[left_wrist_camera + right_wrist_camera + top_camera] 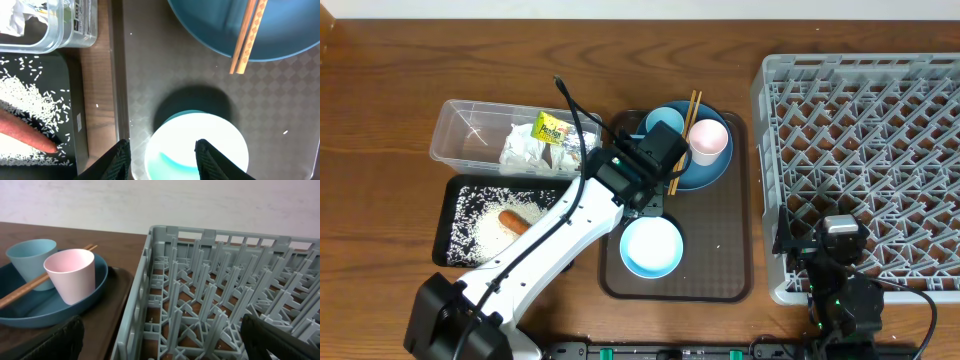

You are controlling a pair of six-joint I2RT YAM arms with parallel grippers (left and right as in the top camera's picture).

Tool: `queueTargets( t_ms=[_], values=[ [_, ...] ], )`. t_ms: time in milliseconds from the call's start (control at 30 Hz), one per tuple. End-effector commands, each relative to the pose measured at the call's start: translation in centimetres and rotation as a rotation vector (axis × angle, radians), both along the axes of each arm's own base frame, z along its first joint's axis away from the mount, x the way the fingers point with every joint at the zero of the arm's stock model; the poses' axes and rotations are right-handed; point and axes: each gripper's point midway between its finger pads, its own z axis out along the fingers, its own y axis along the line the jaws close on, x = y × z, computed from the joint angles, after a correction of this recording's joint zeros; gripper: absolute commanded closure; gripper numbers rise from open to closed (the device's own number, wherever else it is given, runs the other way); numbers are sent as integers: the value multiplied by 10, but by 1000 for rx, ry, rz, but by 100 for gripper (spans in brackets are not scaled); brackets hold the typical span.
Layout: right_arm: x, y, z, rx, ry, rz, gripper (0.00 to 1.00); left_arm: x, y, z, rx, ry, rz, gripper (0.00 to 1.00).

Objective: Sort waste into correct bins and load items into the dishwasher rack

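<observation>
**— Where is the bowl?**
— The light-blue bowl stands upright in the near half of the brown tray, its white inside showing. My left fingers hang just above it, parted, with nothing between them.

**— And the rest of that tray?**
— Its far half carries the dark-blue plate. The blue cup, the pink cup and the chopsticks are on the plate.

**— Off the tray?**
— Left of the tray's far half, the clear tub holds the napkin and the packet. Left of its near half, the black tray holds the carrot among rice. The grey rack stands just right of the tray. My right fingers are there too, spread wide and empty.

**— The surface, the room?**
— A brown wood-grain bench lies under everything, and a pale wall rises beyond the tray's far side.
</observation>
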Motion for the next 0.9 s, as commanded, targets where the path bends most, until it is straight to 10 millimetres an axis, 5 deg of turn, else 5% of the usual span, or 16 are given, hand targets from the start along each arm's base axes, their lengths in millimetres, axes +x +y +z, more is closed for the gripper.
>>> queueTargets(
  t_ms=[0, 867],
  values=[
    [0, 2, -2, -5, 5, 8, 1, 2, 2, 2, 15, -11, 1, 54],
    [0, 2, -2, -6, 6, 8, 1, 13, -8, 6, -23, -57, 1, 45]
  ],
)
